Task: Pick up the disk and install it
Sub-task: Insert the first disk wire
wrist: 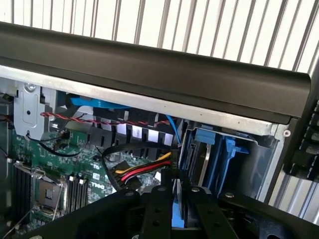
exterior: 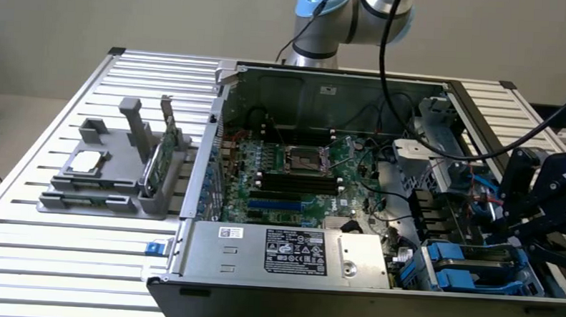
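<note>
My gripper (wrist: 178,193) hangs over the drive bay at the near corner of the open computer case (wrist: 149,74), on the exterior view's right. Its two black fingers (wrist: 158,209) stand close together, and a narrow blue-edged strip, the disk (wrist: 179,211) seen edge-on, is clamped between them. Just beyond the fingertips stands the bay's blue plastic carrier (wrist: 215,158) with a grey metal face beside it. In the exterior view the black gripper (exterior: 526,225) hovers just above the blue bay (exterior: 469,273); the disk itself is hidden behind the gripper there.
A bundle of red, yellow and black wires (wrist: 142,172) and a blue cable (wrist: 172,130) run close to the fingers. The motherboard (exterior: 296,177) and power supply (exterior: 289,252) fill the case. A grey fixture (exterior: 105,186) on the slatted table holds a square chip (exterior: 87,161) and a green card (exterior: 166,150).
</note>
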You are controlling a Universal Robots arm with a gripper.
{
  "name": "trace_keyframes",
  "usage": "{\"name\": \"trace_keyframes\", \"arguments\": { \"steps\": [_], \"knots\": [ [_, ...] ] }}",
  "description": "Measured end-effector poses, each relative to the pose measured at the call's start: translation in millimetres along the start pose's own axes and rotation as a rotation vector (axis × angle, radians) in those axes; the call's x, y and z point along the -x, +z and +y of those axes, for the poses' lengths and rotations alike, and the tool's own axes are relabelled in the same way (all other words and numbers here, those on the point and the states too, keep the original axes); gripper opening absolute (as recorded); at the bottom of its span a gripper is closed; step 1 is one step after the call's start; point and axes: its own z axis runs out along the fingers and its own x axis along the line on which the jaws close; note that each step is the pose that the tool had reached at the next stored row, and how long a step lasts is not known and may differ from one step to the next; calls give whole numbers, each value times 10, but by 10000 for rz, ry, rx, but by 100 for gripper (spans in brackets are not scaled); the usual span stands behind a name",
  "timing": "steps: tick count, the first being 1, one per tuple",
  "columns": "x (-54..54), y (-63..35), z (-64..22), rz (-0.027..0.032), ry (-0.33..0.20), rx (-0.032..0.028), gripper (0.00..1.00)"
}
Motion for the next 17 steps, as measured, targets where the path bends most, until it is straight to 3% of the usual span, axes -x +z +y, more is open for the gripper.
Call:
{"name": "trace_keyframes", "arguments": {
  "steps": [2,5,7,14,16,17],
  "knots": [
    [0,2,-3,-120,61,-33,17],
    [-1,3,-7,-230,170,-60,17],
    [-1,3,-9,-349,217,-77,17],
    [-12,6,-24,-945,318,-169,17],
    [-19,9,-31,-1087,340,-191,17],
    [-25,10,-35,-1127,348,-197,17]
  ]
}}
